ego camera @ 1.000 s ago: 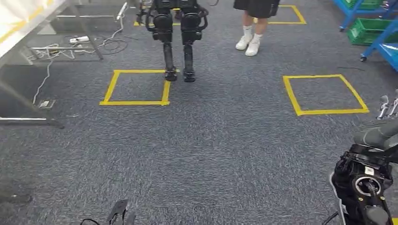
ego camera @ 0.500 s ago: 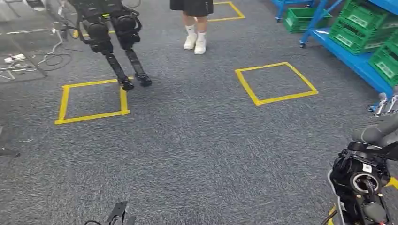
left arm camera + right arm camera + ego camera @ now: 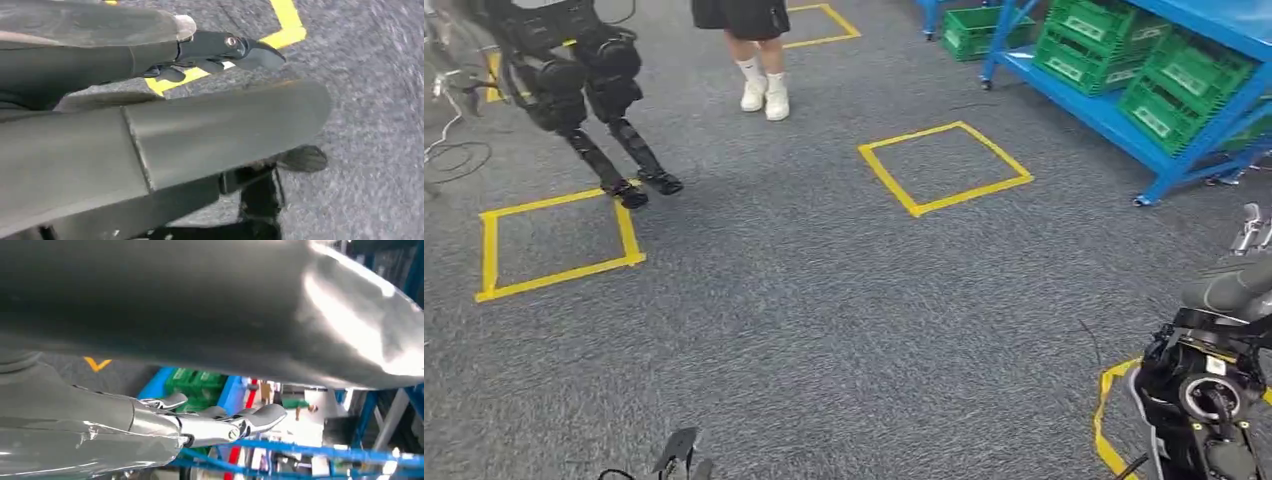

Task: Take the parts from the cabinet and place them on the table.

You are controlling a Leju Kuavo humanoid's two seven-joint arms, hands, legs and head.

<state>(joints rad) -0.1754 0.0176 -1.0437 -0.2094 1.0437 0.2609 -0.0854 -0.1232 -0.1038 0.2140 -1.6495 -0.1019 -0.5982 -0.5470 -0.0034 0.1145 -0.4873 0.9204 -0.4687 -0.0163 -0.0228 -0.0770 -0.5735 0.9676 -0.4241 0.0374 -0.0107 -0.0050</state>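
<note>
Parts: none were in either robot hand, and I could not pick any out; I judged they sat in the green bins [image 3: 1169, 85] on the blue cabinet [image 3: 1114, 118] at the far right of the head view. The bins' contents were too small to tell.

Left robot hand [image 3: 220, 50]: hanging at my side over the grey carpet [image 3: 824, 320], dark fingers lying loosely apart, holding nothing. Right robot hand [image 3: 215, 422]: silver fingers stretched out and slightly apart, also holding nothing, with blue shelving behind it. I judged both arms hung low because I was walking and turning, with no reach due yet.

Other items: second robot [image 3: 574, 90] standing by a yellow floor square [image 3: 559, 240]; a person [image 3: 759, 60] in white shoes beyond it; another yellow square [image 3: 944, 165] between me and the cabinet.

Change against the frame one second earlier: the whole picture had swung. The other robot had slid to near the left edge and the person to left of centre, and the cabinet, then just a corner, took up the upper right. That was my camera turning towards the cabinet, not the things moving. Both arms kept their hanging pose.
</note>
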